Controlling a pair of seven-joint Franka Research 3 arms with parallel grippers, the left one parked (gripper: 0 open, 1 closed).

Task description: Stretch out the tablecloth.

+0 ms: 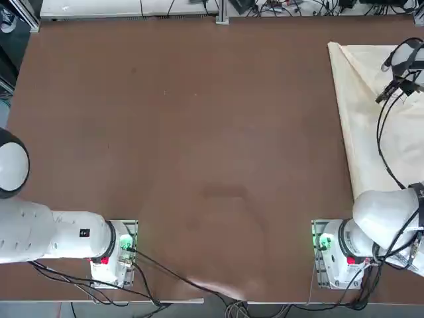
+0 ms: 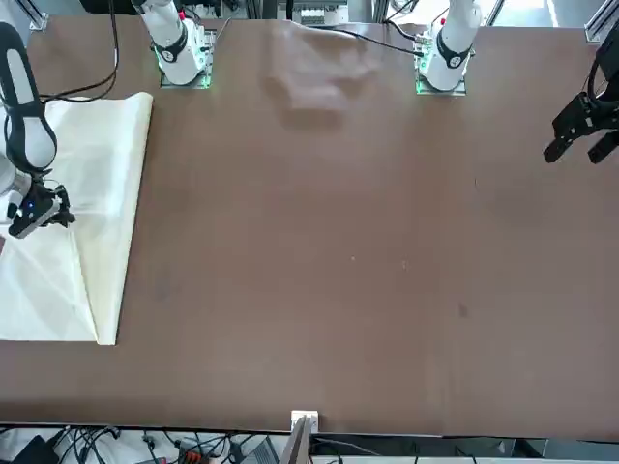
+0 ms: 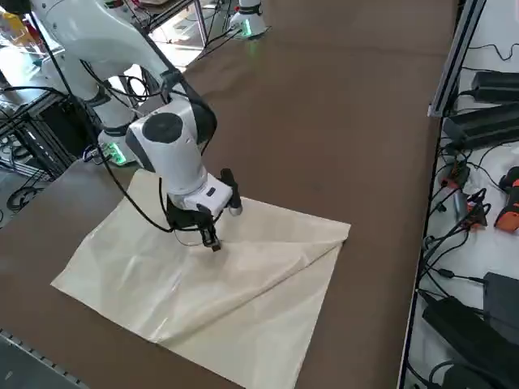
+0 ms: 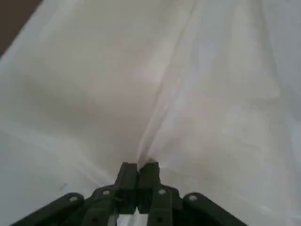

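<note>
One tablecloth [image 3: 243, 284], cream and thin, lies on the brown counter [image 1: 199, 132] at the robot's right side, near the counter's right edge and well apart from the parked arm. It is not spread flat: a triangular flap is folded over along a diagonal line, with the folded corner pointing toward the far right of the counter in the right side view, and faint creases cross the sheet. In the top view only its left border and part of its surface show at the picture's right edge; in the front view it occupies the lower left, its long edge running along the bare counter. The right claw [image 3: 213, 241] is over the middle of the cloth, pointing down, its tip at or just above the fabric near the fold line. Its black fingers [image 4: 128, 181] are pressed together, fully closed. In the wrist view a raised ridge of fabric runs up to the fingertips; whether any cloth is pinched between them cannot be told. The right arm's white wrist housing stands directly above the sheet, cables trailing back toward its base.
</note>
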